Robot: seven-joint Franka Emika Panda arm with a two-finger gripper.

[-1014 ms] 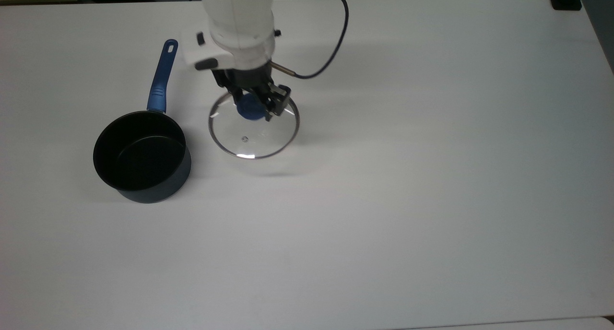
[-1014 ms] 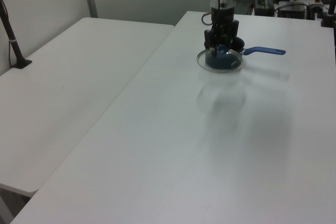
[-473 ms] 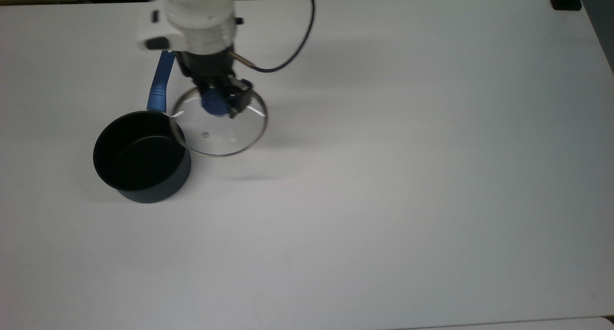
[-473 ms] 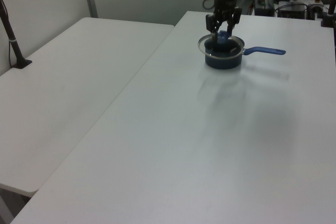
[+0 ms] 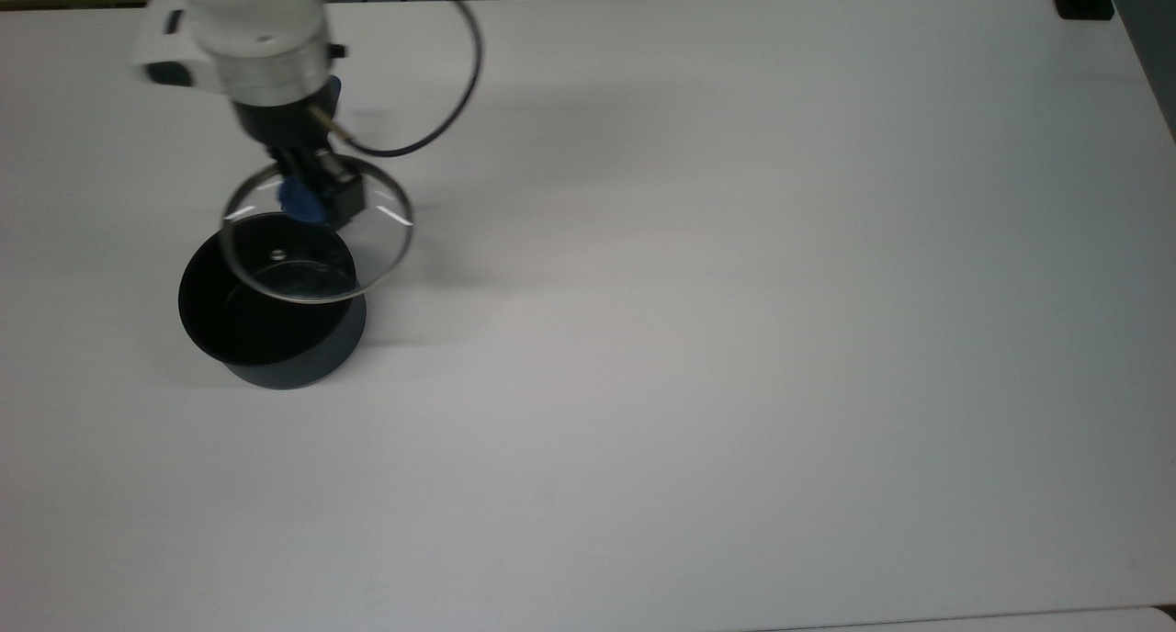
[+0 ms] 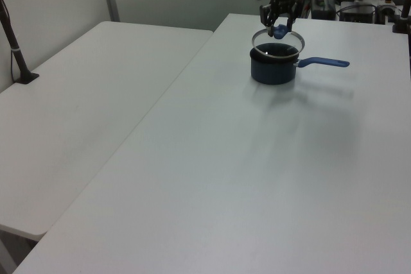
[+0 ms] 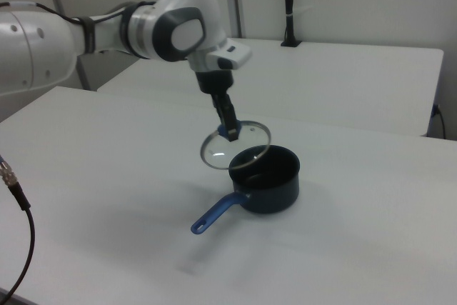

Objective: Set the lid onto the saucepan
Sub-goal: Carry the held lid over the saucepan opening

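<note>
The lid point(image 5: 372, 228), clear glass with a metal rim, hangs tilted in the air by its blue knob point(image 5: 296, 204), and my gripper point(image 5: 308, 196) is shut on that knob. Part of the lid overlaps the far rim of the black saucepan point(image 5: 276, 361) in the top view, while the rest sticks out past it toward the top view's right. In the left view the lid point(image 6: 290, 42) floats just above the saucepan point(image 6: 273, 72), whose blue handle point(image 6: 324, 63) points to the left view's right. The right view shows the lid point(image 7: 221, 151) above the saucepan point(image 7: 275, 183).
The saucepan stands on a wide white table point(image 5: 735, 338). A dark cable point(image 5: 441, 108) loops from my wrist. A second white table point(image 6: 77, 107) lies at the left view's left with a black post point(image 6: 16, 43) on it.
My arm has carried the lid toward the top view's left, from beside the saucepan to partly over its rim. The saucepan has stayed put.
</note>
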